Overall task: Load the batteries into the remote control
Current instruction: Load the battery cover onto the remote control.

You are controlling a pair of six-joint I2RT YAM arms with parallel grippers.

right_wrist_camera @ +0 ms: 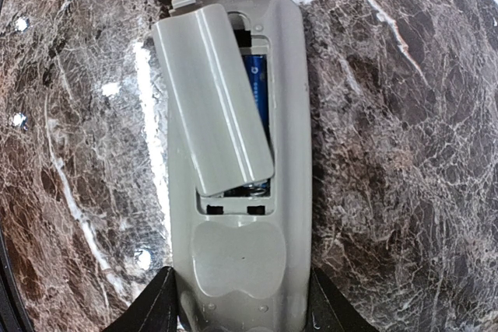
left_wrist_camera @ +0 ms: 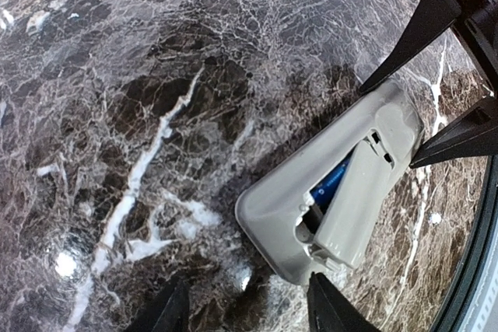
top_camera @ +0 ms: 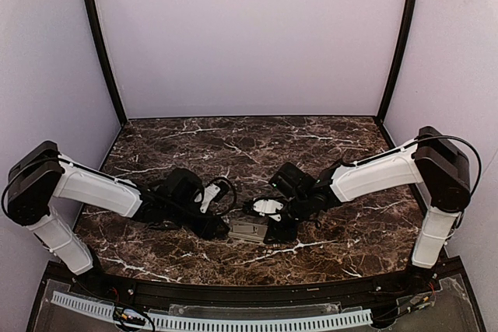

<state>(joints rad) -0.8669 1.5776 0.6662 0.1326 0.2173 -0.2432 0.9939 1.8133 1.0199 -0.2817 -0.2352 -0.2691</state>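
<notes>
- One remote control lies on the dark marble table, near the front edge and between the two arms, with its grey back facing up.
- One flat grey cover rests askew over the battery recess. It is tilted off the remote's long axis, and its tabbed end pokes past one side edge, so part of the recess stays uncovered.
- One battery can be counted: a strip of blue wrap showing in the open part of the recess beside the cover. A spring coil shows at the end of the recess. Whether a second battery sits under the cover cannot be told.
- The right gripper straddles one end of the remote. Its two fingers are spread only as wide as the body and press against the two long sides, so it has hold of the remote.
- The left gripper sits at the remote's other end. Its two fingers are parted with only bare marble between them, and it grips nothing. The corner of the remote lies just ahead of one fingertip.
- In the overhead view both wrists meet low over the table, one on each side of the remote.
</notes>
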